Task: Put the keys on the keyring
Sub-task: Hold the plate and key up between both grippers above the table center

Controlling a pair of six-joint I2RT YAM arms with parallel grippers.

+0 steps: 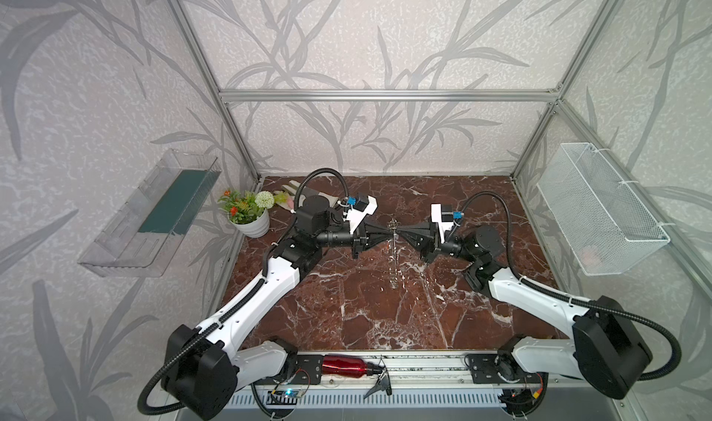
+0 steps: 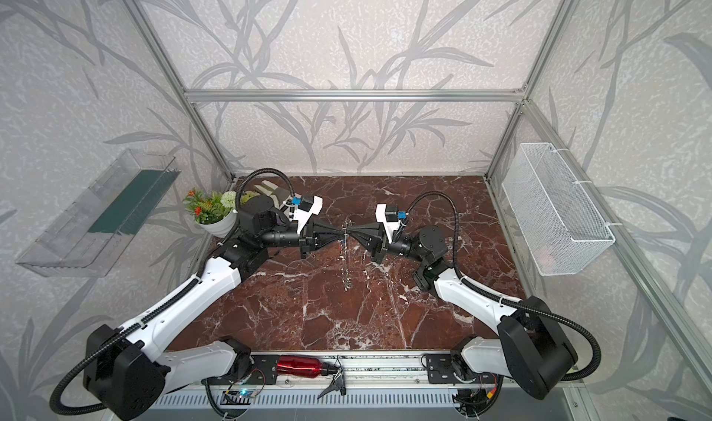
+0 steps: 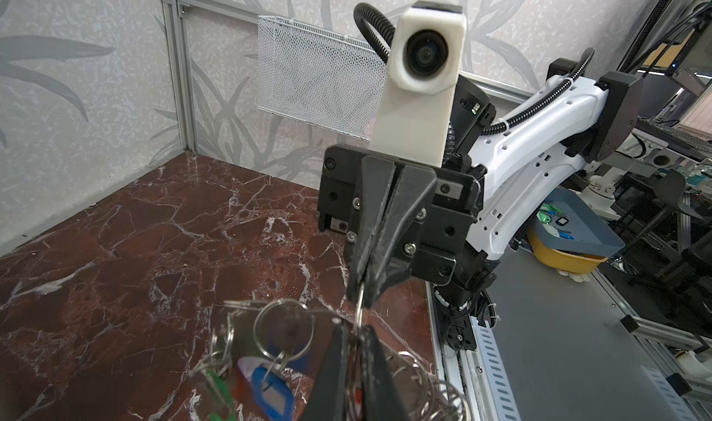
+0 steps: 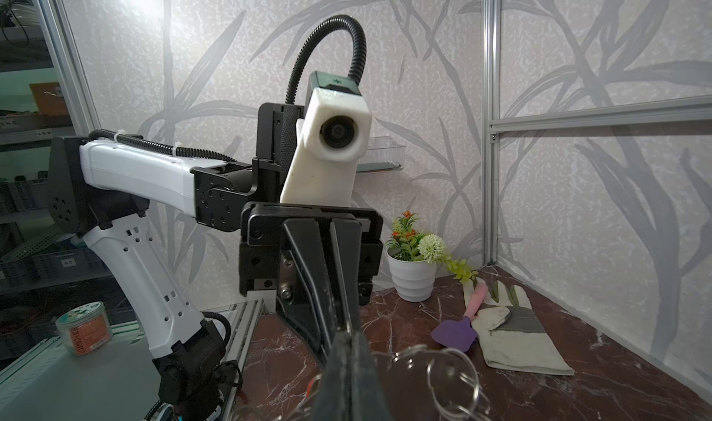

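Nearest lies a red metal bottle. Above the maroon marble tabletop, the left pincer and right pincer meet tip to tip, both clamped on the grey crescent-shaped keyring, where silvery keys with blue and green tags dangle.

1 keyring, 1 glove, 1 flowerpot

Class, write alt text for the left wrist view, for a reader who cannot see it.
The black left gripper and right gripper meet tip to tip, each shut on the grey keyring edged with metal split rings, above a red-brown marble table. A blue-tagged key and green-tagged key hang from it; a white wire-mesh basket hangs behind.
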